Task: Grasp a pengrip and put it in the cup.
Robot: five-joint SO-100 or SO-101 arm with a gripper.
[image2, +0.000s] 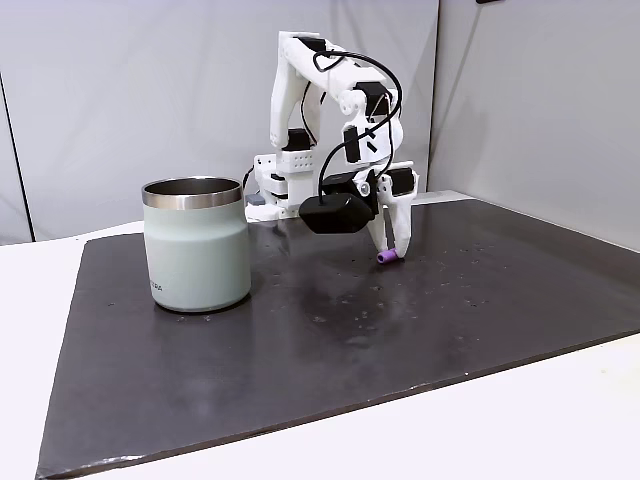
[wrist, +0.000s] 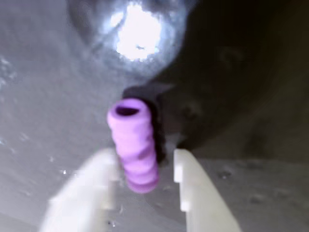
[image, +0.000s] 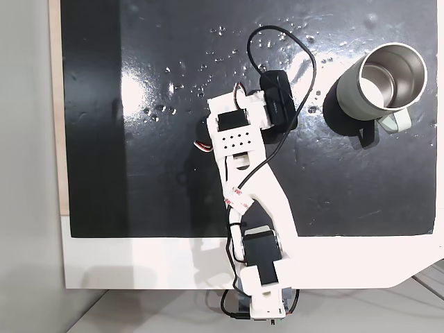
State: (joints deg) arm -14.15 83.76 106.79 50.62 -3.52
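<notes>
Wrist view first: my two white fingers (wrist: 145, 186) rise from the bottom edge, and the pengrip (wrist: 133, 145) stands between them, a light-purple ribbed tube with its open end pointing away from me. The left fingertip (wrist: 104, 166) sits against its side, while a thin dark gap shows between the tube and the right one, so I am still closing around it, and I do not grip it yet. Beyond the tube lies the dark mat (wrist: 251, 183), with a bright glare of light on it farther off.

From the side, in a fixed view, my fingers (image2: 393, 254) point down at the far middle of the mat (image2: 330, 340), with the pengrip (image2: 387, 258) at their tips, at or just above the surface; I cannot say whether it touches. The black wrist camera (image2: 338, 212) hangs just to the left of them. The cup (image2: 196, 245) stands upright on the mat well to the left and nearer the camera, steel rim up, apart from me.

From above, in a fixed view, my white arm (image: 250, 187) reaches from the near edge of the counter (image: 173, 263) over the mat (image: 139, 139). The cup (image: 378, 87) sits at the far right, its handle toward the near side.
</notes>
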